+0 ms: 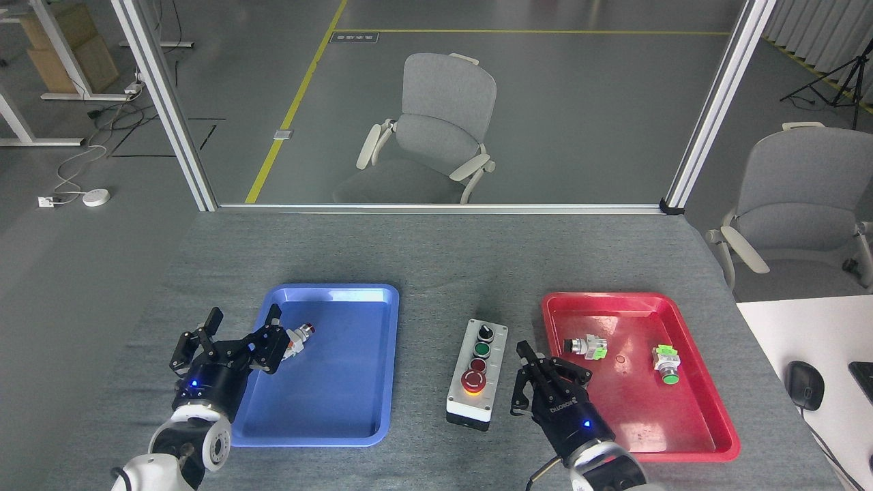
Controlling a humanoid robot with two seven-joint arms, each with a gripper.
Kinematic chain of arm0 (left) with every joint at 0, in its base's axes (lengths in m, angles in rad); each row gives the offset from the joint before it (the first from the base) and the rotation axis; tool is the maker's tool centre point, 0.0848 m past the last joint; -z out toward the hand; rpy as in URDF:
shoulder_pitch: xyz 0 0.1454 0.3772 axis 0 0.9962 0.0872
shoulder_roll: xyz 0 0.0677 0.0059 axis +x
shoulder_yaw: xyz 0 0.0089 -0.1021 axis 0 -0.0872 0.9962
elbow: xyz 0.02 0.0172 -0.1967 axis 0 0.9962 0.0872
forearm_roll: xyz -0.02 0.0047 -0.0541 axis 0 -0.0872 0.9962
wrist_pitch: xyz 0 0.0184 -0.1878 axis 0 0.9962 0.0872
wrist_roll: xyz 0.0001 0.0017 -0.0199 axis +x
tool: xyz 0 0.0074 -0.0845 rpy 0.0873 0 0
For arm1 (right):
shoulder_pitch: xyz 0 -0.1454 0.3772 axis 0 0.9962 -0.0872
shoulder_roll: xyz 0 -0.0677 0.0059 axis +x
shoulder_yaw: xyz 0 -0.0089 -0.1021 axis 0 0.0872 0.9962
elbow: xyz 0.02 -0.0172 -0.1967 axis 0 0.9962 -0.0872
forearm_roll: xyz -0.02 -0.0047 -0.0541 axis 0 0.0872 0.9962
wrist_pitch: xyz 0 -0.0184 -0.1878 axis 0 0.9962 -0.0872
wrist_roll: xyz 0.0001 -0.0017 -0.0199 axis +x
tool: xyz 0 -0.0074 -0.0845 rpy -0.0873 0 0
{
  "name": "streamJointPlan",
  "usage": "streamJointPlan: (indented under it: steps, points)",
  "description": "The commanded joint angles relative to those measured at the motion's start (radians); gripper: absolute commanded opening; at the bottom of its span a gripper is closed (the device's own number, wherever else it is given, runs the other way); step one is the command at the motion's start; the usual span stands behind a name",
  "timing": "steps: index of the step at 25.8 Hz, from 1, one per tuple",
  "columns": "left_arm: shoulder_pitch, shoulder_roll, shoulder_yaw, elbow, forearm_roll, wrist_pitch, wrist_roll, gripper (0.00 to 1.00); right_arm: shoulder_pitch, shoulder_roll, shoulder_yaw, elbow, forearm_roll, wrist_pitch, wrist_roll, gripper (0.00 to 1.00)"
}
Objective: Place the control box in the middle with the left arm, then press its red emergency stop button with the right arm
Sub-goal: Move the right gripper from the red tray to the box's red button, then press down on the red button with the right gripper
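Two grey chairs (pixel 440 129) stand beyond the bench (pixel 436 252) at 12 and 2 o'clock. On the bare felt between the trays sits the control box (pixel 478 374), its red emergency stop button (pixel 472 381) nearest the robot, nothing covering it. The blue tray (pixel 327 409) at 9 o'clock of the box holds one small push-button part (pixel 300 337); the red tray (pixel 702 409) at 3 o'clock holds two more (pixel 585 346). The right gripper (pixel 545 375), fingers drawn nearly together, hovers just beside the box at 3 o'clock, holding nothing. The left gripper (pixel 232 341) is spread wide over the blue tray's left rim, empty.
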Motion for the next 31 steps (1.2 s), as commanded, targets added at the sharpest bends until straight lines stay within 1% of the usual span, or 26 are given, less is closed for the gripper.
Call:
streamJointPlan:
  steps: [1,4,7,8,12,14,20,24,26,29,30,31]
  points:
    - [0.009,-0.012,-0.004,-0.002,0.001,-0.002,0.010,0.99,-0.032,0.040,0.074,0.048,0.001,0.021,0.029,0.00]
    - [0.024,-0.061,-0.007,0.002,-0.001,-0.004,0.011,0.99,-0.046,0.063,0.113,0.075,0.002,0.033,0.035,0.00]
    - [0.050,-0.119,-0.009,0.010,-0.010,-0.002,0.011,0.99,-0.046,0.067,0.127,0.090,0.004,0.039,0.037,0.00]
    - [0.055,-0.130,-0.009,0.019,-0.016,-0.002,0.013,0.99,-0.046,0.070,0.133,0.103,0.004,0.041,0.037,0.00]
    - [0.050,-0.133,-0.009,0.035,-0.016,-0.002,0.039,0.99,-0.047,0.080,0.134,0.149,0.007,0.041,0.035,0.00]
    - [0.052,-0.130,-0.010,0.035,-0.017,-0.004,0.047,0.99,-0.047,0.077,0.134,0.161,0.017,0.042,0.033,0.00]
    - [0.052,-0.136,-0.009,0.035,0.001,-0.004,0.048,0.99,-0.046,0.080,0.134,0.190,0.019,0.042,0.033,0.00]
    - [0.052,-0.136,-0.009,0.035,0.001,-0.004,0.048,0.99,-0.037,0.076,0.130,0.166,0.010,0.057,0.021,0.00]
    - [0.052,-0.136,-0.009,0.035,0.001,-0.004,0.048,0.99,-0.037,0.073,0.119,0.121,0.001,0.071,0.010,0.00]
    - [0.052,-0.136,-0.009,0.035,0.000,-0.004,0.048,0.99,-0.026,0.074,0.068,0.055,-0.044,0.110,-0.036,0.00]
    - [0.052,-0.136,-0.009,0.035,0.000,-0.004,0.048,0.99,-0.009,0.074,0.050,0.028,-0.050,0.134,-0.039,0.07]
    - [0.052,-0.136,-0.009,0.035,0.001,-0.004,0.048,0.99,0.003,0.073,0.035,0.006,-0.050,0.153,-0.039,0.17]
